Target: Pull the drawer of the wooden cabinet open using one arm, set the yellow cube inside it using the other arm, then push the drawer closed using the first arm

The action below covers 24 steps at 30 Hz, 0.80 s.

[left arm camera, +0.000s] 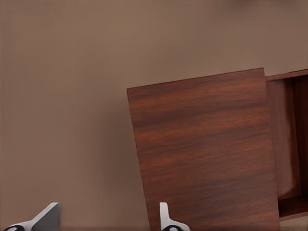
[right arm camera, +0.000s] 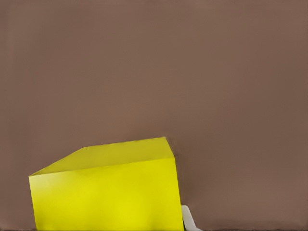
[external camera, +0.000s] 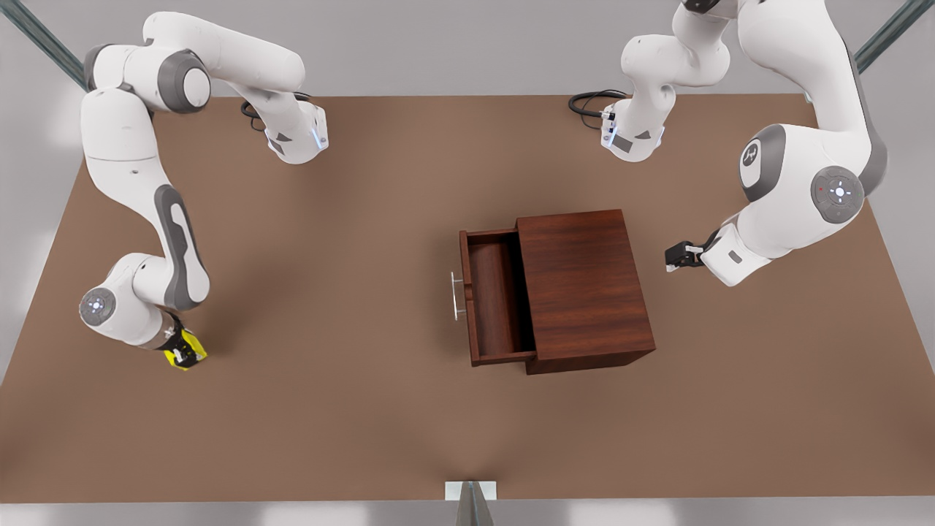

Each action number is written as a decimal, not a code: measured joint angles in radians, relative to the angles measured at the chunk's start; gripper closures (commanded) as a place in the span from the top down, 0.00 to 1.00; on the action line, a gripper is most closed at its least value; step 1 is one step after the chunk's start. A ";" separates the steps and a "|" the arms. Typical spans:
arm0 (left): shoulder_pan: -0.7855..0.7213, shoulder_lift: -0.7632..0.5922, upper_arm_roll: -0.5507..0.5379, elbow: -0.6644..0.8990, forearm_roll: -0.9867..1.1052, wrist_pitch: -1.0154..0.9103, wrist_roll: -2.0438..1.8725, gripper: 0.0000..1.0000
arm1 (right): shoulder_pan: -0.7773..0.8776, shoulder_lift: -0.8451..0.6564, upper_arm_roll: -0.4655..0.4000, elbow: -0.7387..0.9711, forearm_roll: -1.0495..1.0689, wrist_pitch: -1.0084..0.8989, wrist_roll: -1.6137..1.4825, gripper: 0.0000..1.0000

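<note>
right tool (external camera: 184,352): sitting low over the worktop (external camera: 350,409) at the front view's left; fingers are closing on the yellow cube (external camera: 187,349), one on each side of it.
yellow cube: sitting between the right tool's fingers, close up against the wrist camera (right arm camera: 108,190); one white fingertip (right arm camera: 189,219) is showing at its edge. Cannot tell whether it is touching the worktop or lifted off it.
left tool (external camera: 678,257): hanging beside the closed back side of the wooden cabinet (external camera: 584,288), at the front view's right, apart from it. Fingers are standing wide apart with nothing between them; both tips (left arm camera: 166,219) are showing in its wrist view.
wooden cabinet: sitting on the worktop just ahead of the left tool (left arm camera: 108,222), well apart from the right tool; flat top (left arm camera: 204,149) is facing the left wrist camera.
drawer (external camera: 493,296): standing pulled out on the cabinet side away from the left tool, facing toward the right tool; inside is showing bare wood (left arm camera: 288,139).
handle (external camera: 456,294): thin silver bar on the drawer front, neither tool touching it.
</note>
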<state>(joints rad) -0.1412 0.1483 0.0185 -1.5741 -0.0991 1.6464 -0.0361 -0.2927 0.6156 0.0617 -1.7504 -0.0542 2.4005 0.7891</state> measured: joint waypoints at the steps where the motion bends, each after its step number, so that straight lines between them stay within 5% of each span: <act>1: 0.000 -0.001 0.000 0.000 0.000 0.000 0.001 1.00 | 0.002 -0.017 0.003 0.000 0.001 -0.007 -0.001 0.56; 11: 0.000 -0.001 0.000 0.000 0.000 0.000 0.006 1.00 | 0.211 -0.129 0.109 0.240 0.011 -0.302 0.076 0.56; 24: 0.000 -0.001 0.000 -0.002 0.000 -0.012 0.009 1.00 | 0.672 0.036 0.112 0.616 0.003 -0.612 0.460 0.56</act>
<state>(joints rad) -0.1414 0.1473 0.0183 -1.5759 -0.0988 1.6343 -0.0272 0.3790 0.6520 0.1736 -1.1340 -0.0511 1.7882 1.2495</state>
